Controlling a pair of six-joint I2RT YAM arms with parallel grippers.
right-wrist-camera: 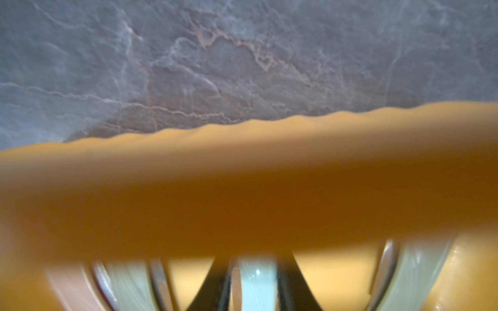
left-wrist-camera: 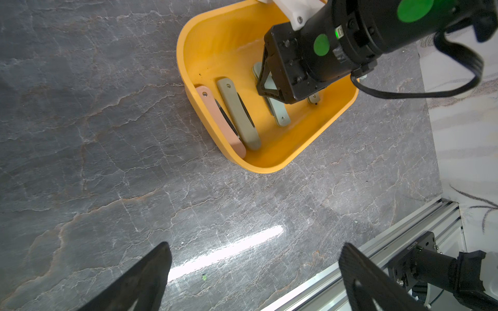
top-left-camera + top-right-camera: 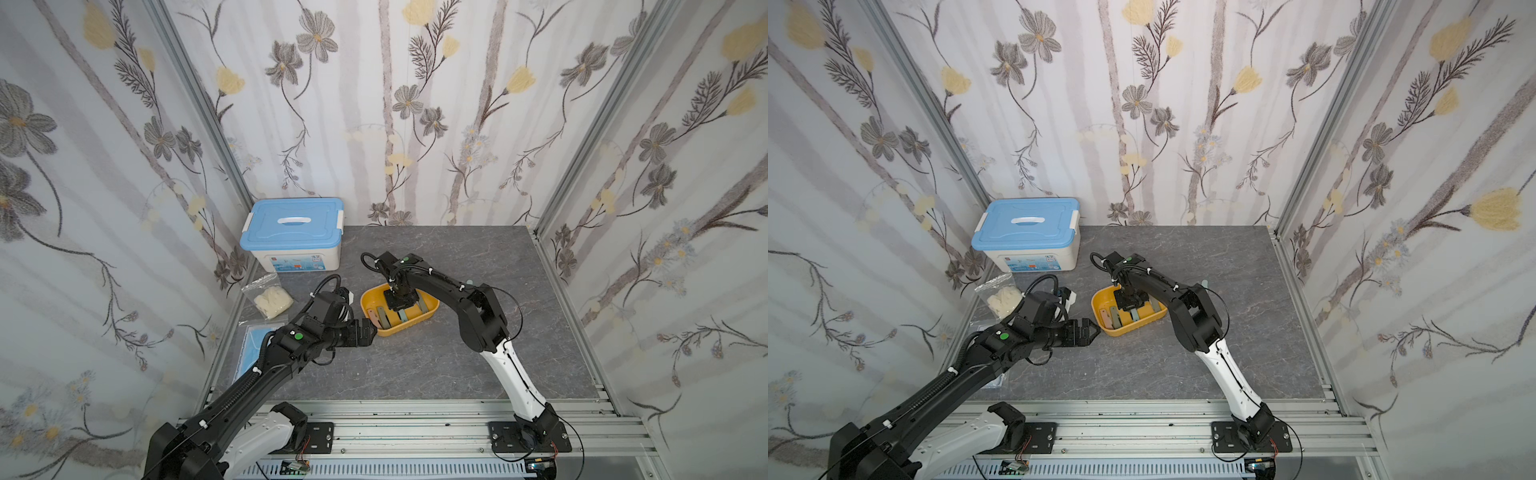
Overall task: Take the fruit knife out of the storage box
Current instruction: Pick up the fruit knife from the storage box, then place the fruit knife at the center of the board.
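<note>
The tray (image 3: pixel 395 331) sits near the middle of the table (image 3: pixel 478 332), its long side running roughly 9 to 3 o'clock. Four folded knives lie on its floor, side by side across its short way, none on another.

The pale knife (image 2: pixel 280 113) is third from the tray's 9 o'clock end. Its long axis runs close to 12 to 6 o'clock and it lies flat. Its riveted end faces 6 o'clock, the reverse of the pink knife (image 2: pixel 221 121) and the olive knife (image 2: pixel 239 115), whose rivets sit at their 12 o'clock ends. Those two lie close together against the tray's 9 o'clock wall. The fourth knife (image 2: pixel 313 99) is toward 3 o'clock, mostly hidden by the arm.

The right gripper (image 2: pixel 272 94) reaches straight down into the tray over the pale knife's middle. In the blurred right wrist view its two dark fingers (image 1: pixel 215 285) press in on either side of the pale handle, so the jaws are clamped across the knife's width. The knife rests on the tray floor.

The left gripper (image 3: pixel 372 330) hangs just off the tray's 8 o'clock corner, above bare table, jaws spread wide and holding nothing.

A lidded box (image 3: pixel 291 237) stands at 11 o'clock, with a bag (image 3: pixel 270 297) at 9 o'clock.
</note>
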